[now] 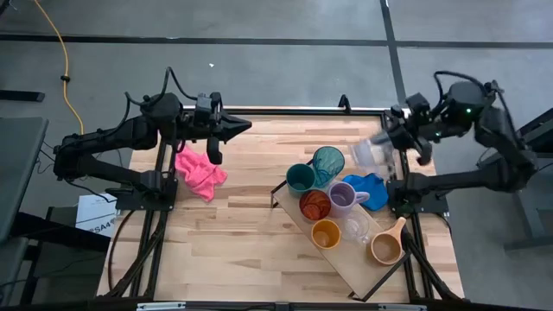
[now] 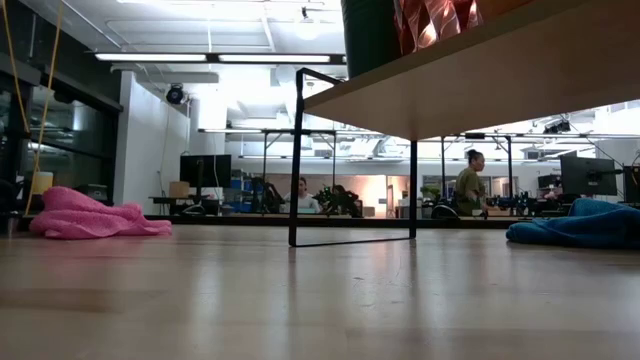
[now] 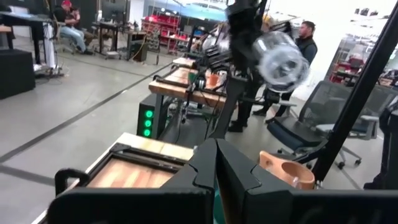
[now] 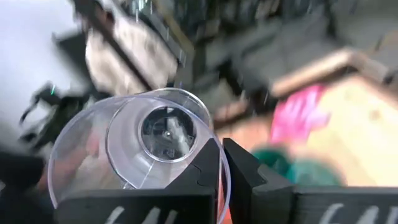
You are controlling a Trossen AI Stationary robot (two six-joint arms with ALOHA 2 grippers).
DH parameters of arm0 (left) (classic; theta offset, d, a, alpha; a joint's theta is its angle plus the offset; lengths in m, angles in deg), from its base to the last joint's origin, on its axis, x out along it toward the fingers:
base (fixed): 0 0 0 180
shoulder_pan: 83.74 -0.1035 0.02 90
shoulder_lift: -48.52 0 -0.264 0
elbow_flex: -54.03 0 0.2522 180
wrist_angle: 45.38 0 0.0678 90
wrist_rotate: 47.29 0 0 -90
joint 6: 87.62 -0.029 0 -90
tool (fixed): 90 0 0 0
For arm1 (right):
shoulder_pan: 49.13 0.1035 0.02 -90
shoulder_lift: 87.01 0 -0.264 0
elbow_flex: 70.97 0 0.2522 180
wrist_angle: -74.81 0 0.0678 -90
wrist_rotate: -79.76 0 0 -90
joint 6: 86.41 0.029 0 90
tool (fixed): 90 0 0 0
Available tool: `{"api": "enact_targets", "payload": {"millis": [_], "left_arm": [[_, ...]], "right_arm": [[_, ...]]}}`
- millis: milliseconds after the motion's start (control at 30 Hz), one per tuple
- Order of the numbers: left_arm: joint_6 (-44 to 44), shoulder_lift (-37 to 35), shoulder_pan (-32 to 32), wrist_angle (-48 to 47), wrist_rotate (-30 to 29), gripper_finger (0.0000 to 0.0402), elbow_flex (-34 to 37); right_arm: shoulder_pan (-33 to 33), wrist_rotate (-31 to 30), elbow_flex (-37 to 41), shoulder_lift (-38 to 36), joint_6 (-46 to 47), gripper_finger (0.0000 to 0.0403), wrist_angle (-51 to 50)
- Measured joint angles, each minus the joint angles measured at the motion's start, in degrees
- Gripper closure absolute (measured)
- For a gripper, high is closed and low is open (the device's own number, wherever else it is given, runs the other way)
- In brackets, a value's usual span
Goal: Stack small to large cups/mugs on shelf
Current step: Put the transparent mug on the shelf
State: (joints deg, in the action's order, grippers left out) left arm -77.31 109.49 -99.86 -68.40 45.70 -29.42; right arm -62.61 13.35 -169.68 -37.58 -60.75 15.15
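A clear plastic glass [image 4: 134,146] sits clamped in the right gripper [image 1: 393,147] — raised above the table's far-right edge; the left gripper [image 1: 235,127] waits, fingers together.

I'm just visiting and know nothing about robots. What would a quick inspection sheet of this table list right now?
Surface: light wooden table.
Job's things: shelf carries a teal cup, teal tumbler, orange mug, purple mug, yellow mug, tan mug and a small clear glass.
Clutter: pink cloth, blue cloth.
Grippers: right gripper holds a large clear glass in the air; left gripper shut, empty.
Cables: yellow cable on the floor.
Surroundings: people at desks beyond.
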Motion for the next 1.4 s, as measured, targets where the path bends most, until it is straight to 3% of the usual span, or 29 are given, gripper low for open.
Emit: {"api": "enact_targets", "payload": {"millis": [133,233,467,700,867,1033,1400], "left_arm": [[0.0,0.0,0.0,-2.5,-0.5,0.0402,0.0],[0.0,0.0,0.0,-3.1,-0.7,0.0402,0.0],[0.0,0.0,0.0,-3.1,-2.0,0.0402,0.0],[-0.9,0.0,0.0,-3.1,-4.1,0.0402,0.0],[-1.1,0.0,0.0,-3.0,-4.1,0.0402,0.0],[-1.2,0.0,0.0,-3.0,-4.1,0.0402,0.0],[-1.3,0.0,0.0,-3.0,-4.1,0.0402,0.0]], "right_arm": [[8.0,-0.9,-7.4,4.2,3.6,0.0403,-15.1],[14.4,-1.0,-9.5,7.1,8.1,0.0403,-21.0],[30.4,-1.6,-9.9,13.5,19.5,0.0403,-23.5],[44.2,-13.2,-9.9,21.0,30.6,0.0403,-26.7],[49.3,-19.6,-9.9,27.8,36.4,0.0403,-30.4],[52.6,-20.4,-9.9,34.0,39.3,0.0403,-30.8],[57.9,-28.5,-9.9,40.1,49.7,0.0403,-32.0]]}}
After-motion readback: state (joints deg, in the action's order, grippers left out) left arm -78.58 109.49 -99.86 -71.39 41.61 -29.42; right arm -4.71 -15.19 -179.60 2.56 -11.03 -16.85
